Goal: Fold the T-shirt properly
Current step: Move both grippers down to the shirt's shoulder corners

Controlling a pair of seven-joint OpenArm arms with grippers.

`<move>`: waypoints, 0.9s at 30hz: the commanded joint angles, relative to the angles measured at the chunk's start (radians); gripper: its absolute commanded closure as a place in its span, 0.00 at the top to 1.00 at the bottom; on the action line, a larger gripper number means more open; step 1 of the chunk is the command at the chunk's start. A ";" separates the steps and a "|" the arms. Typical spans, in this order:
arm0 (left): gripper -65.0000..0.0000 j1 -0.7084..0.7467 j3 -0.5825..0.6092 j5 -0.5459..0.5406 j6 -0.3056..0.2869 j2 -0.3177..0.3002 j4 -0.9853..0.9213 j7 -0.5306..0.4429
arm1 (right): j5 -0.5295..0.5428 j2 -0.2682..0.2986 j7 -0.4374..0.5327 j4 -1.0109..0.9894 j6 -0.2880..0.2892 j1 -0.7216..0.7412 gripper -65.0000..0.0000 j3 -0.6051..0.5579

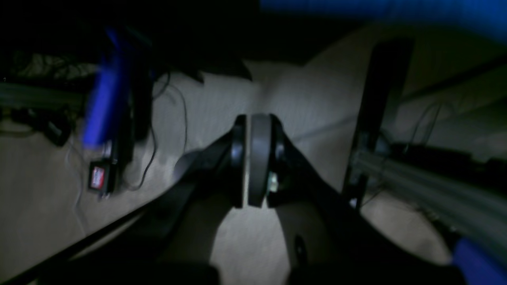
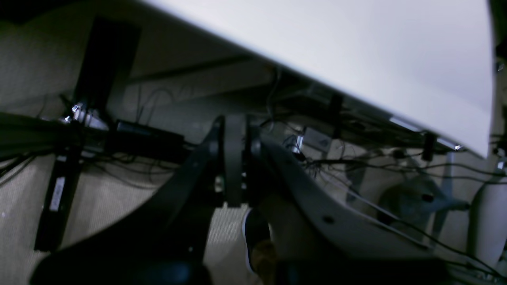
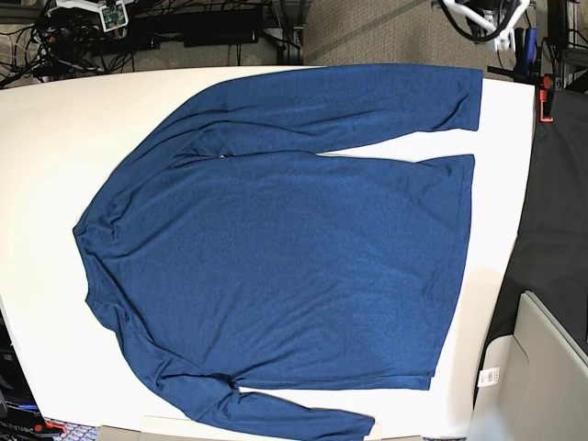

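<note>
- A white tabletop [image 3: 37, 184] fills the base view, bordered by beige carpet and cable clutter; parts of both arms are seen at its top edge.
- The left gripper [image 1: 256, 158] is seen with its pads pressed together on nothing, held high over carpet.
- The right gripper [image 2: 234, 158] is likewise closed and empty, high up, just beyond the table edge.
- The large dark blue long-sleeved knit T-shirt [image 3: 285, 248] lies spread flat on the tabletop, sleeves along the sides.
- A sleeve should probably be taken first: fingers opened before descent, the cuff pinched, fabric lifted gently and laid across the body without dragging.

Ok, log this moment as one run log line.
T-shirt: flat, unfolded on white table | left gripper: jaws shut, empty, off table | right gripper: jaws shut, empty, off table
</note>
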 commanded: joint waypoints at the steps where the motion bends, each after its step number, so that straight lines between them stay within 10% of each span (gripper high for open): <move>1: 0.00 0.017 -0.014 -0.002 0.007 -0.005 0.048 -0.019 | 0.001 0.003 0.017 0.015 -0.003 -0.017 0.00 0.001; 10: 0.01 -0.091 -0.011 -0.002 0.007 -0.001 0.093 -0.002 | 0.001 -0.003 0.012 0.015 -0.003 0.084 0.00 0.000; 20: 0.26 -0.254 -0.018 -0.003 0.006 -0.001 0.107 0.202 | 0.001 -0.004 0.009 0.016 -0.003 0.205 0.01 0.001; 27: 0.44 -0.333 -0.019 -0.003 0.006 0.001 0.094 0.301 | 0.001 -0.006 0.009 0.016 -0.005 0.279 0.33 0.001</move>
